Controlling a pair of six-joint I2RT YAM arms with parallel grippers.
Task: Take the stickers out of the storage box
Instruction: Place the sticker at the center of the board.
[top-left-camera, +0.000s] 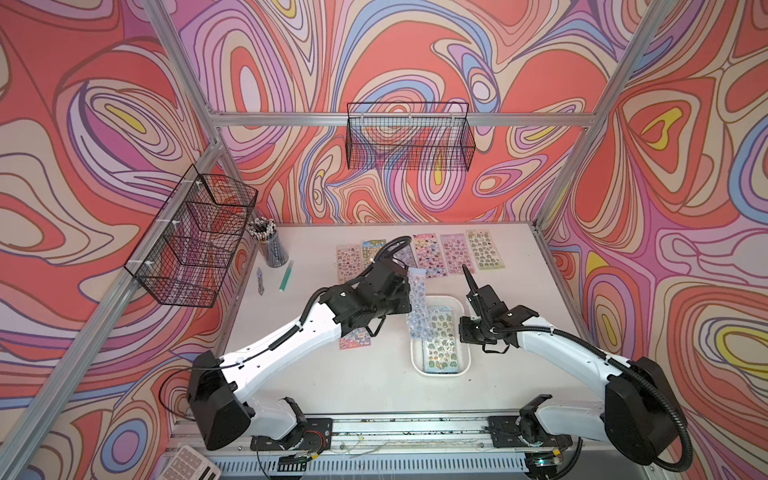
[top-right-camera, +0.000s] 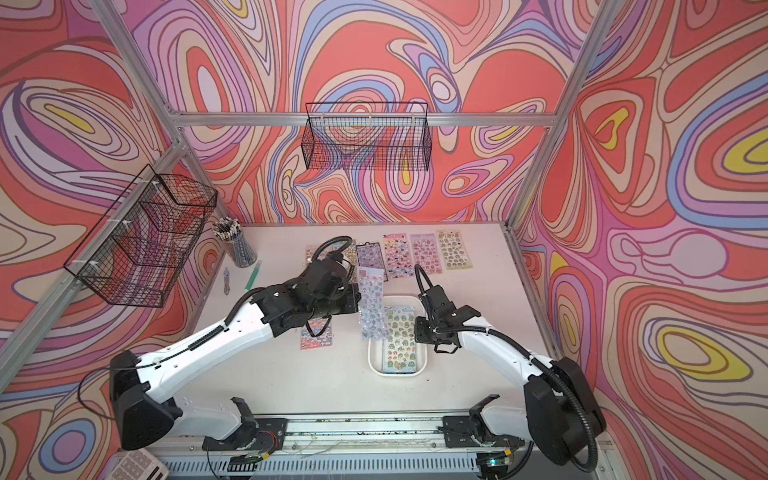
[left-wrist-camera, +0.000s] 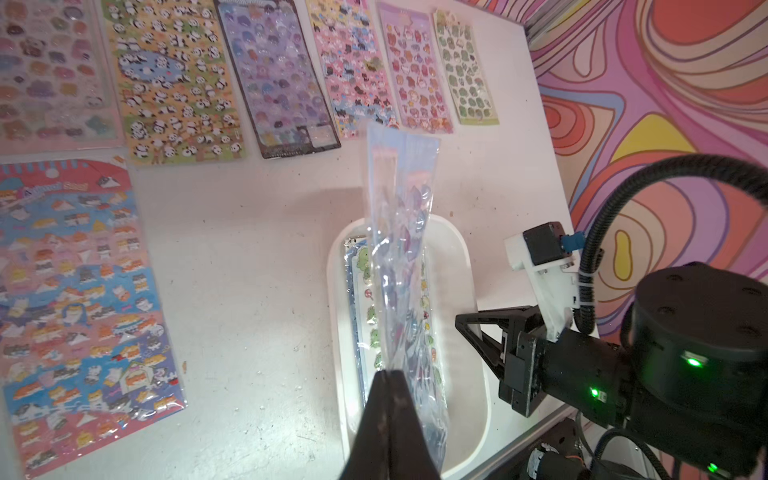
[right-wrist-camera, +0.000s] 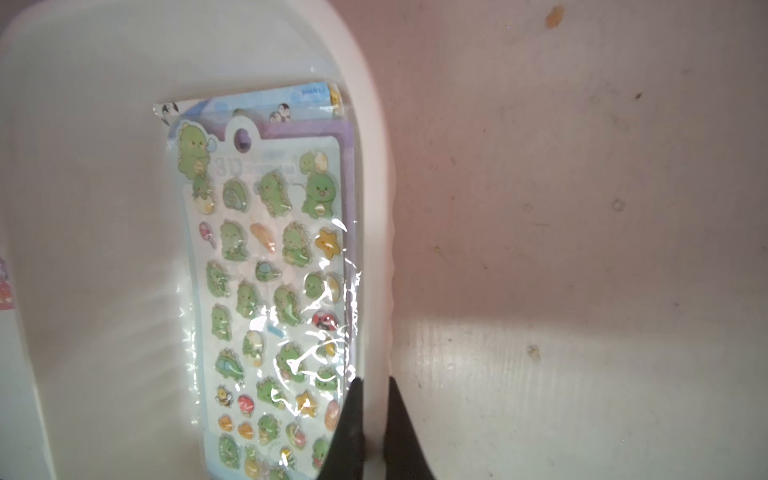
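My left gripper (left-wrist-camera: 388, 372) is shut on one edge of a see-through bluish sticker sheet (top-left-camera: 417, 303) (left-wrist-camera: 401, 232). The sheet hangs edge-up over the left side of the white storage box (top-left-camera: 415, 361) (top-right-camera: 376, 365). Inside the box lies a green dinosaur sheet (right-wrist-camera: 270, 291) (top-left-camera: 440, 336) on top of other stickers. My right gripper (right-wrist-camera: 374, 380) is shut on the box's right rim (right-wrist-camera: 374, 208), one finger inside the wall and one outside. Several sheets (top-left-camera: 426, 249) lie in a row at the back of the table. A red and blue sheet (left-wrist-camera: 75, 311) lies under my left arm.
A cup of pencils (top-left-camera: 270, 245), a green pen (top-left-camera: 286, 275) and a small grey item (top-left-camera: 260, 281) are at the back left. Black wire baskets hang on the left wall (top-left-camera: 195, 237) and the back wall (top-left-camera: 409, 137). A calculator (top-left-camera: 191, 463) lies at the front left corner.
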